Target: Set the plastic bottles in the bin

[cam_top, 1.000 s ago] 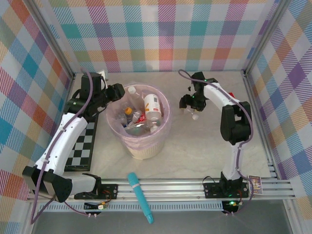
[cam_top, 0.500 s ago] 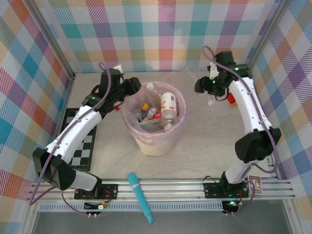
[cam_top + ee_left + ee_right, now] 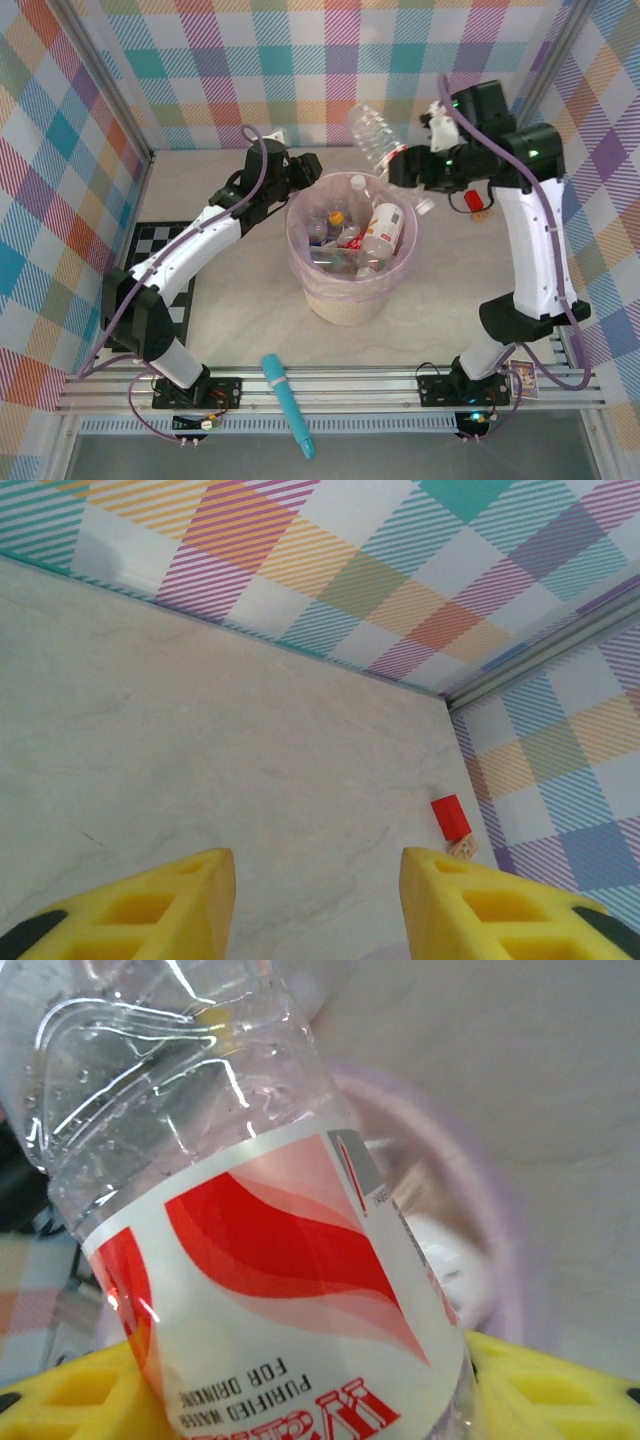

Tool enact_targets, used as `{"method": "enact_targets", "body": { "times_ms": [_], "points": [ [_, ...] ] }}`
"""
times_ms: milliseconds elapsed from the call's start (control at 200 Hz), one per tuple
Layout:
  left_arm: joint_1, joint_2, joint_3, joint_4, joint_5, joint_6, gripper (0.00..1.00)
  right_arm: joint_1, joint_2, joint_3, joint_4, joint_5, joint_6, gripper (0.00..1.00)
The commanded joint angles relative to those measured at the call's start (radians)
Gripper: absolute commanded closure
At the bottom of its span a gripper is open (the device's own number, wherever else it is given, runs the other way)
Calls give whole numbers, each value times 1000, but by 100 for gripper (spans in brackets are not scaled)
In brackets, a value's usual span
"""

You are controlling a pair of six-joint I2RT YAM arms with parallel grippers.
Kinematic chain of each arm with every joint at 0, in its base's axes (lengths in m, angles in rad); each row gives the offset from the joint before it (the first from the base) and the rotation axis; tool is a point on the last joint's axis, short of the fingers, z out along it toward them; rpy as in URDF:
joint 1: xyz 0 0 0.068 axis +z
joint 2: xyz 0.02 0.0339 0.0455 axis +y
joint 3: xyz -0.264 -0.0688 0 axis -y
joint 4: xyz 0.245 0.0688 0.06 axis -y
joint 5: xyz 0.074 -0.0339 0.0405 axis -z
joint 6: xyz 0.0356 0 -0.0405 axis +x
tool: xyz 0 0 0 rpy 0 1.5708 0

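So, starting at the near edge: a teal stick [image 3: 288, 405] lies across the front of the rig, roughly between the two arm bases. A checkered mat [image 3: 150, 248] sits flat on the left side of the tabletop [image 3: 440, 300], partly under the left arm.

Further in, the bin [image 3: 345, 308] stands upright around the middle of the tabletop, with a pink bag folded over its rim. Several bottles [image 3: 384, 232] are piled inside it. One with a mostly white label leans toward the right side, and a few smaller ones with coloured caps are jumbled next to it.

Then the left gripper [image 3: 305, 165] sits just beside the bin's far-left rim, though I can't tell if it actually touches. In the left wrist view its yellow fingers [image 3: 170, 900] stand apart with only bare tabletop between them, so it's spread and empty.

Across from it, the right gripper [image 3: 412, 172] is up in the air over the bin's far-right rim, clamped on a clear bottle [image 3: 372, 135]. That bottle is tilted, its clear end pointing up and off to the far left. From the right wrist camera you see a yellow finger on either side of its red-and-white label, with the blurry pink rim of the bin behind it.

Farthest back, a small red block [image 3: 473, 200] sits on the tabletop near the right wall, just past the right arm.
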Motion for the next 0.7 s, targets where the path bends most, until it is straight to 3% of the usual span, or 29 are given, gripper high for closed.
{"method": "enact_targets", "body": {
  "times_ms": [0, 125, 300, 435, 610, 695],
  "points": [
    [10, -15, 58, -7, 20, 25, 43, 80, 28, -8, -46, -55, 116, 55],
    [84, -53, 83, -13, 72, 47, 29, 158, 37, -33, -48, -41, 190, 54],
    [229, -68, 115, -76, 135, 108, 25, 228, 26, -74, -82, 0, 251, 52],
    [299, 7, 141, -179, 147, 191, 24, 234, -24, -162, -85, 16, 291, 50],
    [355, 119, 126, -169, 135, 247, 19, 251, -82, -304, -51, 28, 348, 46],
    [366, 191, 167, -213, 121, 296, 15, 254, -90, -302, -41, 23, 368, 37]
  ]
}}
